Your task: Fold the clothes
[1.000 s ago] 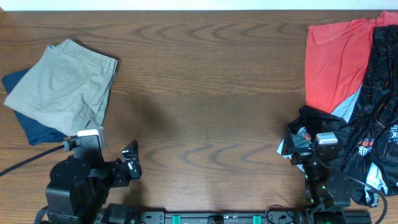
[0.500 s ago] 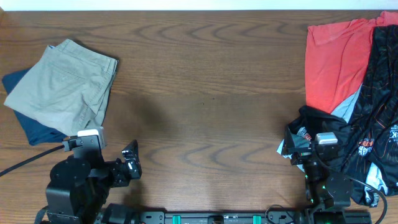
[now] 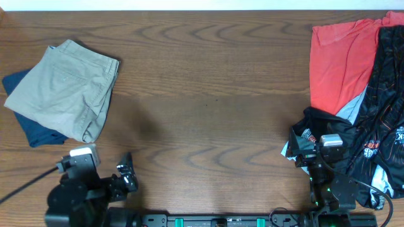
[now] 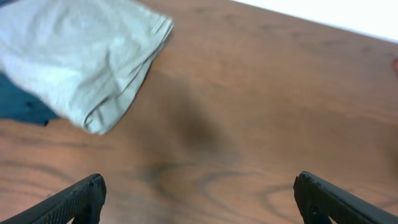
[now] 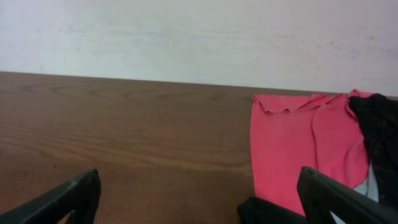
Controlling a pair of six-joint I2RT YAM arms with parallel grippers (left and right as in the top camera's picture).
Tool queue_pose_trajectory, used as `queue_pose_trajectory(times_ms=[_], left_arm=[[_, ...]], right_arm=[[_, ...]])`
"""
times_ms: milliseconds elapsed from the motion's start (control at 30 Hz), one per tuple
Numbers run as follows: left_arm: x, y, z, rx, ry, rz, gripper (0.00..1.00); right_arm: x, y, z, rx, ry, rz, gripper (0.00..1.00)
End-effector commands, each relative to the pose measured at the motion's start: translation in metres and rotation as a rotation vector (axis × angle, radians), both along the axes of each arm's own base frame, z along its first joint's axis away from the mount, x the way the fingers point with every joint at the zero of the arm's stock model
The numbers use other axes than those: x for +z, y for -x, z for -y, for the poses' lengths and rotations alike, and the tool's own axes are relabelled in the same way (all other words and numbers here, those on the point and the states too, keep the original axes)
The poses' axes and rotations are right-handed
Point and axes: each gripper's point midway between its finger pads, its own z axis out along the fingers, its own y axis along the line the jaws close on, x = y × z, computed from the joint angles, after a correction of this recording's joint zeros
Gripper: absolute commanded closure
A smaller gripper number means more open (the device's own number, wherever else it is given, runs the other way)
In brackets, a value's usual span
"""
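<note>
I see my left gripper (image 4: 198, 200) wide open. My right gripper (image 5: 199, 200) is wide open too. My left arm (image 3: 74, 197) is raised and moving; my right arm (image 3: 333, 186) sits low, folded in.

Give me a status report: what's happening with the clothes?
Left end effector open, empty. Right end effector open, empty. Shorts folded, left side. Red shirt, black pile unfolded, right side.

One khaki garment (image 3: 63, 88), one navy garment (image 3: 35, 133), one red shirt (image 3: 338, 63); black garments (image 3: 388, 82), count unclear.
</note>
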Motion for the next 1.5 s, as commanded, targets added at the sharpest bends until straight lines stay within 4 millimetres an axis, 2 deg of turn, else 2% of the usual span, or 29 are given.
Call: queue_pose_trajectory(times_ms=[0, 133, 400, 500, 600, 700, 833, 900, 967, 1467], left_arm=[[-0.033, 0.003, -0.006, 0.023, -0.028, -0.031, 0.02], [-0.065, -0.009, -0.008, 0.038, -0.023, 0.021, 0.02], [-0.095, -0.051, -0.006, 0.045, -0.011, 0.198, 0.02], [-0.094, -0.07, -0.005, 0.045, -0.006, 0.287, 0.02], [-0.083, -0.087, -0.005, 0.034, -0.029, 0.426, 0.02], [-0.071, -0.096, -0.004, 0.024, -0.057, 0.549, 0.02], [-0.076, -0.099, 0.0, -0.014, -0.111, 0.565, 0.02], [-0.087, -0.098, 0.001, -0.032, -0.125, 0.52, 0.02], [-0.107, -0.096, 0.001, -0.033, -0.113, 0.436, 0.02], [-0.105, -0.096, 0.002, -0.033, -0.104, 0.445, 0.02]], right_arm=[[0.0, 0.0, 0.001, -0.006, 0.012, 0.002, 0.01], [0.0, 0.0, 0.001, -0.006, 0.012, 0.002, 0.01], [0.0, 0.0, 0.001, -0.006, 0.012, 0.002, 0.01], [0.0, 0.0, 0.001, -0.006, 0.012, 0.002, 0.01], [0.0, 0.0, 0.001, -0.006, 0.012, 0.002, 0.01], [0.0, 0.0, 0.001, -0.006, 0.012, 0.002, 0.01], [0.0, 0.0, 0.001, -0.006, 0.012, 0.003, 0.01], [0.0, 0.0, 0.001, -0.006, 0.012, 0.003, 0.01], [0.0, 0.0, 0.001, -0.006, 0.012, 0.002, 0.01], [0.0, 0.0, 0.001, -0.006, 0.012, 0.002, 0.01]])
